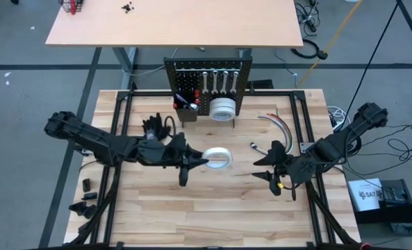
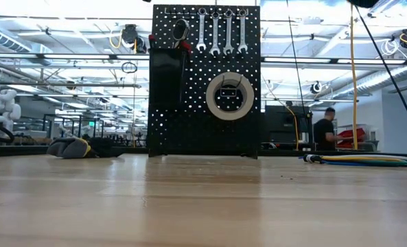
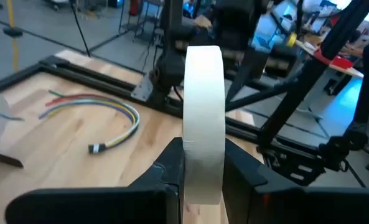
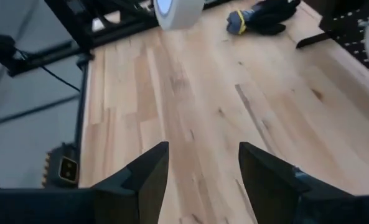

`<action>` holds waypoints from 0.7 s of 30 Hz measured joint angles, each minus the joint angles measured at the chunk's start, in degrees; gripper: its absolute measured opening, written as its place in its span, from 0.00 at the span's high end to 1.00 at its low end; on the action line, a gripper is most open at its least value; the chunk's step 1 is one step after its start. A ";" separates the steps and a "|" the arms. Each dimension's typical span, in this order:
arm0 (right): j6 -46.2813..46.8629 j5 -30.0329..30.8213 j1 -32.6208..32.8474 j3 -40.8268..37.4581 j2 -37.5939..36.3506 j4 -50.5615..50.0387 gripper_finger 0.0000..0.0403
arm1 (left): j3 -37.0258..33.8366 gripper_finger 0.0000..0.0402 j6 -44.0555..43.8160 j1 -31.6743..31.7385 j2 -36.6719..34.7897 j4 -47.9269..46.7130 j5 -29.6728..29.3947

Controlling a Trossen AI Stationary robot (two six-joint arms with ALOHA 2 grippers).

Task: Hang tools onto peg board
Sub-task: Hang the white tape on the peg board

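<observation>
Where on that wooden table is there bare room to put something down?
The near strip of the table, in front of both arms, is bare. So is the patch between the tape roll and the right tool. It is crowded by the peg board, gloves and cables.

my left gripper (image 3: 204,180): black, clamped on a white tape roll (image 3: 203,118) | my right gripper (image 4: 203,171): black | peg board (image 2: 203,82): black, hole-dotted | wrenches (image 2: 222,31): silver | cables (image 3: 100,115): yellow, blue, red, green | tabletop (image 4: 190,93): pale wood planks, striped
</observation>
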 joint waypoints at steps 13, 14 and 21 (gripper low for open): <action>0.07 -3.38 0.00 -24.00 -6.74 40.68 0.54 | -0.02 0.85 0.54 0.41 0.75 -0.11 1.13; 0.05 -3.45 0.00 -25.04 -6.49 43.27 0.54 | -0.02 0.85 0.56 0.53 0.75 -0.11 1.16; -4.02 -5.19 -0.07 -27.15 -3.50 57.26 0.54 | -0.04 0.85 0.55 0.74 0.75 -0.10 1.33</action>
